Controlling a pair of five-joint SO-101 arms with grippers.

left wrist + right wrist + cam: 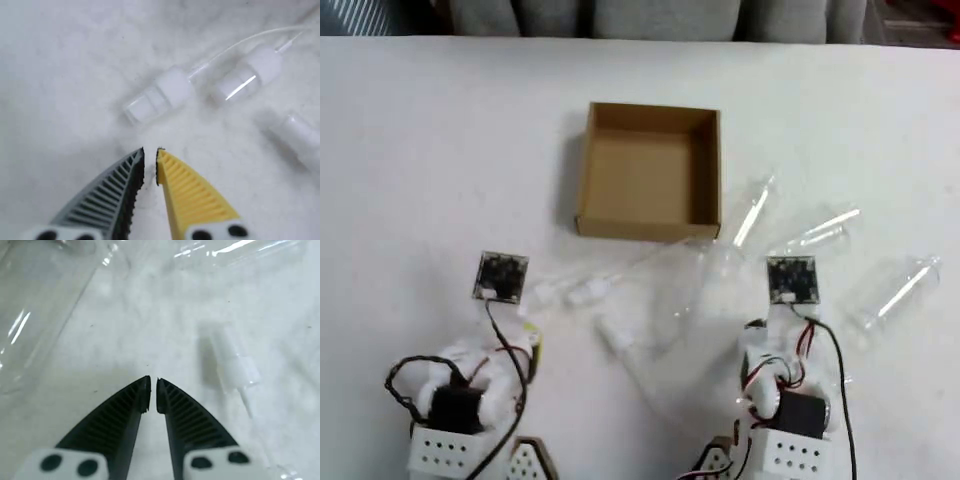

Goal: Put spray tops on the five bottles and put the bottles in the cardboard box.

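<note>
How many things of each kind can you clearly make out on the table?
cardboard box: 1
clear bottles: 3 plainly seen; any others are too faint to count
spray tops: 4
Total: 8 clearly seen

No legible txt, labels, nos. anywhere

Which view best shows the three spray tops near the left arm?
Left wrist view: all three spray tops lie close ahead of the fingers, two dip tubes visible. The high view shows them as small pale shapes. The right wrist view shows a different spray top.
</note>
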